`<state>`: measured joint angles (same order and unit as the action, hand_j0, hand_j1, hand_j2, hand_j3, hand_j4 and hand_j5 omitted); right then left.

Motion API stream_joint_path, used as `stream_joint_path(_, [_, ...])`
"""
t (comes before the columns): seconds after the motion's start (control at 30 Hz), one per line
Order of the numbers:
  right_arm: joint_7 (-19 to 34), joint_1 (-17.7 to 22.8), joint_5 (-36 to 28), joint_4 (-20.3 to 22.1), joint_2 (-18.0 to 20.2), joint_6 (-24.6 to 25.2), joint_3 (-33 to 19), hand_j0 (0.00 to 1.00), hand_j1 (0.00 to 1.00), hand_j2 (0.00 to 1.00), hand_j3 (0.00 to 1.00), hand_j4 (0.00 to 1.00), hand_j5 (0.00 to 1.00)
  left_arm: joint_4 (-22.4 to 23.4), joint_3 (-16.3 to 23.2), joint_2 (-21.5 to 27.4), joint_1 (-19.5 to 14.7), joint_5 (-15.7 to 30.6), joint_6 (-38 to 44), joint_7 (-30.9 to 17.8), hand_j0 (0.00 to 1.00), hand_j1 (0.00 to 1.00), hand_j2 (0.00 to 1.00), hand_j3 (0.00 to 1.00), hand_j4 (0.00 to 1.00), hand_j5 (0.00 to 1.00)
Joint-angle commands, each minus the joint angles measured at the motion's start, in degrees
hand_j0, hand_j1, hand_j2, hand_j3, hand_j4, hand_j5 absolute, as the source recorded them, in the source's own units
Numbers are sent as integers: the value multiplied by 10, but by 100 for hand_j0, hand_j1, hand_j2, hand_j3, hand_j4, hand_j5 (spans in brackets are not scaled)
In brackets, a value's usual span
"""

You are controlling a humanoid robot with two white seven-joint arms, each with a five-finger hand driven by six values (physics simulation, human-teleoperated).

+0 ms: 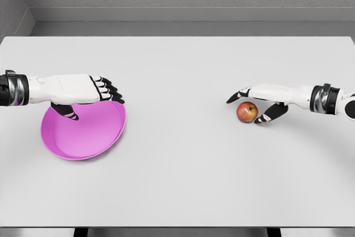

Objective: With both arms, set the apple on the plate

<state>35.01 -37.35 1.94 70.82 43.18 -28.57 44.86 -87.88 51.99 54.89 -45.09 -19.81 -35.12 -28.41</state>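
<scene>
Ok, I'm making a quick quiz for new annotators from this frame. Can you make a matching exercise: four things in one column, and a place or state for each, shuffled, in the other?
Column 1:
1. apple
2. plate
3. left hand
4. right hand

Column 2:
A. pink, lying on the table's left side
B. over the plate's far rim, fingers extended
C. red, resting on the table at the right
D. fingers spread around the apple, not closed on it

Pairs: 1-C, 2-A, 3-B, 4-D
</scene>
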Motion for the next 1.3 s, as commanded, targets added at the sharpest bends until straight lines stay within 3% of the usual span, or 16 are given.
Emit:
stream_joint_path(0.0, [0,0,-4,0,0,0,2,71,71,71,71,71,71,1,0,0,0,3,1,0,100,100,100,100,100,100])
stream_joint_path(0.13, [0,1,-4,0,0,-1,3,61,61,61,61,61,61,1,0,0,0,3,1,0,100,100,100,100,100,100])
stream_joint_path(0.3, [0,1,-4,-1,1,-12,3,61,61,61,61,61,61,1,0,0,0,3,1,0,100,100,100,100,100,100])
stream_joint_path(0.43, [0,1,-11,2,-3,-61,2,52,52,52,52,52,52,1,0,0,0,3,1,0,100,100,100,100,100,100])
stream_joint_path(0.53, [0,0,-11,15,-24,-64,2,48,48,48,48,48,48,1,0,0,0,3,1,0,100,100,100,100,100,100])
stream_joint_path(0.63, [0,-31,-12,66,-69,-64,21,47,47,47,47,47,47,1,0,0,0,3,1,0,100,100,100,100,100,100])
stream_joint_path(0.7, [0,-50,-19,66,-98,-54,48,48,48,48,48,48,48,1,0,0,-1,2,1,0,100,100,100,100,100,100])
stream_joint_path(0.83, [0,-58,-21,61,-99,-52,45,49,49,49,49,49,49,1,0,0,0,2,1,0,100,100,100,100,100,100])
stream_joint_path(0.93, [0,-57,-19,60,-101,-47,46,61,61,61,61,61,61,1,0,0,0,2,1,0,100,100,100,100,100,100])
stream_joint_path(0.97, [0,-57,-18,60,-102,-46,46,100,100,100,100,100,100,1,0,0,0,2,1,0,100,100,100,100,100,100])
stream_joint_path(1.17, [0,-55,-17,59,-101,-47,41,100,100,100,100,100,100,1,0,0,0,2,1,0,100,100,100,100,100,100])
stream_joint_path(1.23, [0,-45,-18,31,-84,-61,-18,100,100,100,100,100,100,2,0,0,-1,2,1,-1,100,100,100,100,100,100])
stream_joint_path(1.27, [0,-32,-20,-6,-64,-64,-65,100,100,100,100,100,100,2,0,-4,-1,-6,1,-2,100,100,100,100,100,100])
